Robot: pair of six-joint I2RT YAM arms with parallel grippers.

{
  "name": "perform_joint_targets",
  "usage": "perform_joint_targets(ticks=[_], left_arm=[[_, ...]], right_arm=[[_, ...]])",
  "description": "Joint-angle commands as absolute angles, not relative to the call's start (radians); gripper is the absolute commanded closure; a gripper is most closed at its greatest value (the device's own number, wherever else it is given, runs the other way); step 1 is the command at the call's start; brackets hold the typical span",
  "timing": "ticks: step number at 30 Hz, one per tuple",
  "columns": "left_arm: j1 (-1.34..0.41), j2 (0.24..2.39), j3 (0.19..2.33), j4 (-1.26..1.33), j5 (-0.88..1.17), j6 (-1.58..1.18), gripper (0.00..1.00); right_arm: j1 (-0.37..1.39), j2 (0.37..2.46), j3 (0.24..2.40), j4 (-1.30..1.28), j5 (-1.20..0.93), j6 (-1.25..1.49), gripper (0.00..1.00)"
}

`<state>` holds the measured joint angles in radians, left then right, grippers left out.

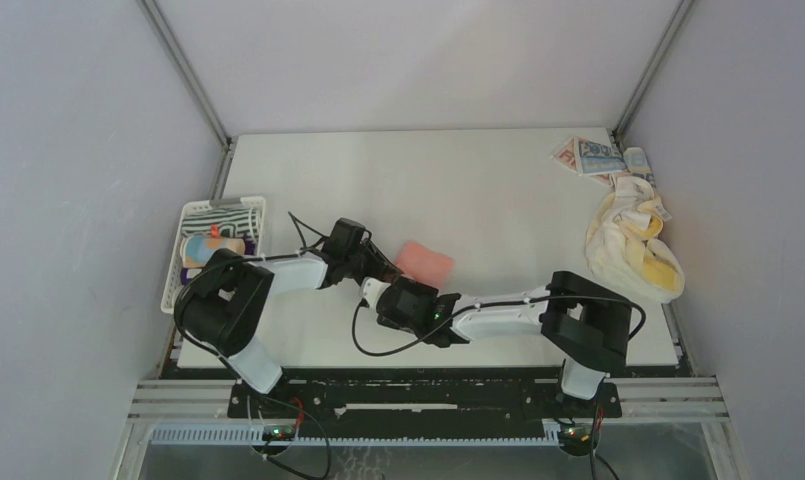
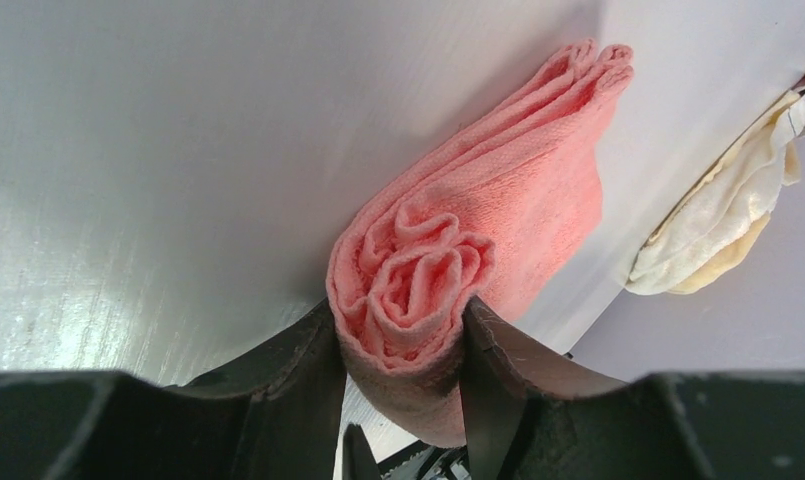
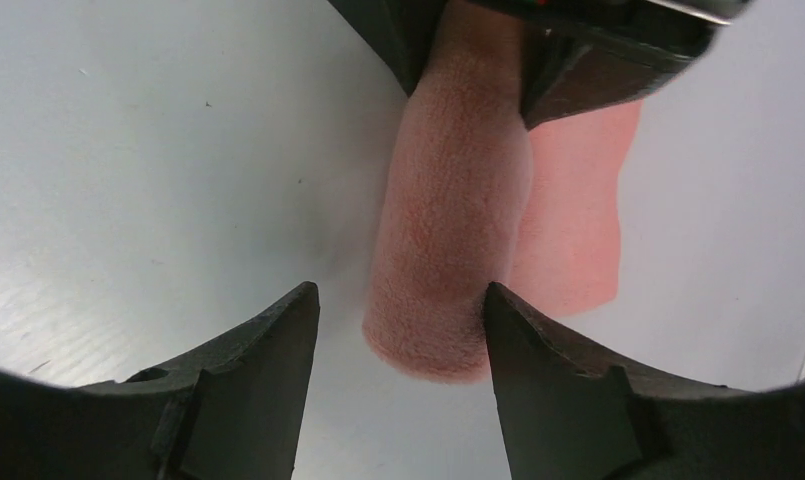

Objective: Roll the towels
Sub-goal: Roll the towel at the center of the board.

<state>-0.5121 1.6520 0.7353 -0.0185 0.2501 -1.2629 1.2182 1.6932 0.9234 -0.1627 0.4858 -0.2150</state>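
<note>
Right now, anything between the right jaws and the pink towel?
Nothing visible. The pink towel, rolled, has its free end between the open jaws of the right gripper. The left gripper is shut on its far end.

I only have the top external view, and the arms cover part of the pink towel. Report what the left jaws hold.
Observer: The left jaws are shut on one end of the salmon-pink towel, wound into a spiral there.
Operator: Now the right jaws.
Observer: Open, one on each side of the roll's other end, not clamping it.
Operator: Report any unrolled part.
Observer: A flat pink layer lies on the table beside the roll.
</note>
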Motion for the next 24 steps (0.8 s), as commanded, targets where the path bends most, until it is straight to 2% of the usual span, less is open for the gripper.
perform_joint_targets(ticks=[1, 13, 17, 22, 24], left_arm=[[-0.515, 1.705, 0.721, -0.138, 0.227, -1.217, 0.53], [-0.509, 1.709, 0.72, -0.126, 0.25, -1.224, 0.53], [-0.5, 1.694, 0.721, -0.128, 0.253, -1.222, 0.51], [-0.456, 1.636, 0.731, -0.155, 0.234, -1.207, 0.42], [-0.437, 1.608, 0.733, -0.164, 0.226, -1.206, 0.38]], right_arm=[[1.233, 1.749, 0.92, -0.092, 0.539, -0.248, 0.4], [1.196, 1.873, 0.931, -0.107, 0.473, -0.243, 0.51], [1.13, 1.851, 0.942, -0.143, 0.314, -0.211, 0.57], [1.0, 1.818, 0.967, -0.214, 0.05, -0.148, 0.72], [0.945, 1.807, 0.971, -0.223, -0.07, -0.113, 0.73]])
